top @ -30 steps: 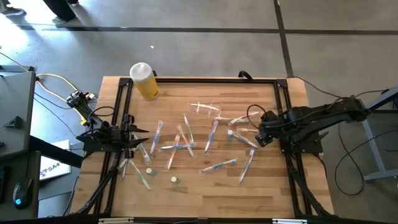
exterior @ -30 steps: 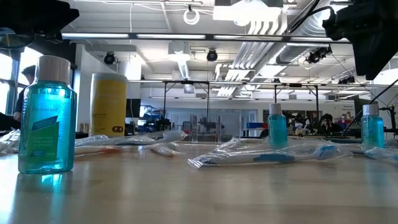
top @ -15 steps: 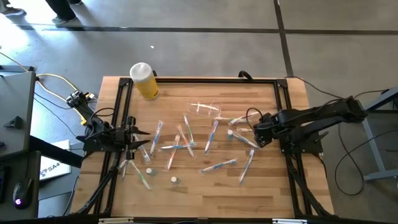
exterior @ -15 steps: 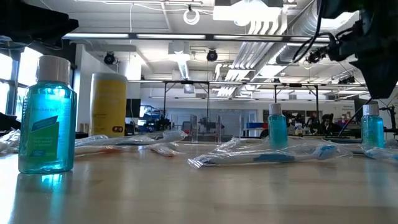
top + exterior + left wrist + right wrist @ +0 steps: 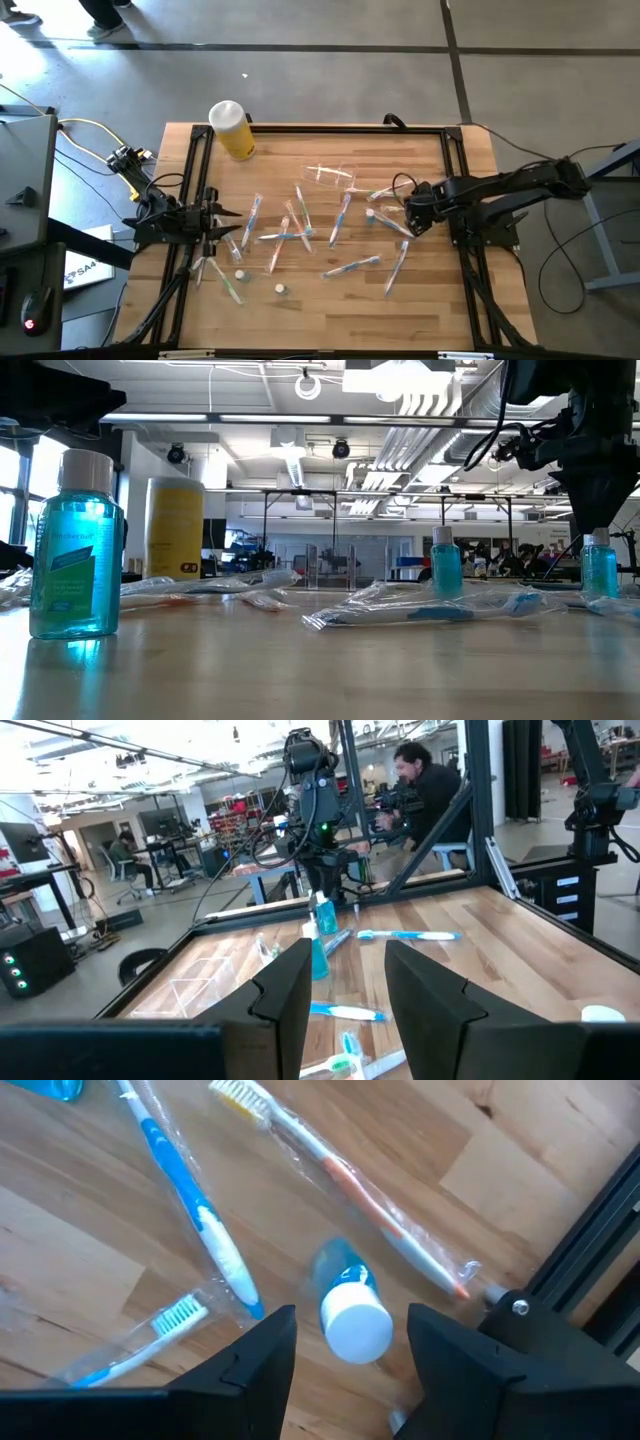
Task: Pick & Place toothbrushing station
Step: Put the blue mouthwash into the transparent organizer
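Capped bottle (image 5: 352, 1312) between open right fingers (image 5: 258, 1352)

Teal bottle (image 5: 350, 1305) with white cap, blue toothbrush (image 5: 190, 1210), perhaps orange-handled toothbrush (image 5: 375, 1205), yellow cylinder (image 5: 233, 132)

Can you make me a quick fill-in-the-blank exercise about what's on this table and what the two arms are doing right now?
1. The right gripper hovers, jaws open, directly above a small blue bottle with a ____ cap.
2. The yellow cylinder stands near the table's far ____ corner in the high view.
3. The left gripper waits at the table's ____ edge.
4. The clear holder cup lies on its ____.

Missing words: white; left; left; side
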You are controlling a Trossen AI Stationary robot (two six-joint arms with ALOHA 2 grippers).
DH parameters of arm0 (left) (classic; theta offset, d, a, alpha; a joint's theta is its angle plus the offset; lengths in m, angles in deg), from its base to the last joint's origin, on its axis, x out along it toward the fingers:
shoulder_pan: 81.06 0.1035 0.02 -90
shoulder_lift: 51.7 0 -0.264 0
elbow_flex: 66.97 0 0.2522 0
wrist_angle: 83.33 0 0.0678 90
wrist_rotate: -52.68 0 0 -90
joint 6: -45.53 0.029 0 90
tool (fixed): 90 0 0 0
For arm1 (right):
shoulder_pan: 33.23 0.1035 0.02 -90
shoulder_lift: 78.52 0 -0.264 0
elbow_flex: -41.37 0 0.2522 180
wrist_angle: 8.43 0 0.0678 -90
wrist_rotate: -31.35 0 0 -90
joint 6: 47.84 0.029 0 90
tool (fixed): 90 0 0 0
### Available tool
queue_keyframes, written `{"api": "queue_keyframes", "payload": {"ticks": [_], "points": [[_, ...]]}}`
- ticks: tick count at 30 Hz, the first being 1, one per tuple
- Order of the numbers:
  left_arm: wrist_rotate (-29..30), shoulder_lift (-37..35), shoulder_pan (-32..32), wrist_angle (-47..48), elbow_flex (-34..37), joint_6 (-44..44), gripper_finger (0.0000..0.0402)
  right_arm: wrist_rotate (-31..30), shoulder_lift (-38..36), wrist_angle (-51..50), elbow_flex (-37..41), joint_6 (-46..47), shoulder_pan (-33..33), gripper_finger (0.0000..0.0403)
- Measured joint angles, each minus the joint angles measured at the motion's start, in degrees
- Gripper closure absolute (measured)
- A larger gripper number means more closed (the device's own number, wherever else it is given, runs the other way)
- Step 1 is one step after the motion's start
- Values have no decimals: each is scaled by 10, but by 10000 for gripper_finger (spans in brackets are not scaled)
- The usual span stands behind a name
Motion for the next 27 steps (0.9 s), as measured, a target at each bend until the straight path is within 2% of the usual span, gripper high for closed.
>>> {"api": "queue_keyframes", "payload": {"ticks": [6, 15, 21, 24, 27], "points": [[0, 0, 0, 0, 0, 0, 274, 0, 0, 6, 5, -1, -4, 218], [0, 0, 0, 0, 0, -1, 274, 17, 0, 128, 96, -36, -4, 218], [0, 0, 0, 0, 0, 0, 274, 15, 0, 131, 133, -45, -4, 219], [0, 0, 0, 0, 0, 0, 274, -10, 0, 130, 146, -45, -4, 233], [0, 0, 0, 0, 0, 0, 274, -31, 0, 130, 150, -45, -4, 264]]}}
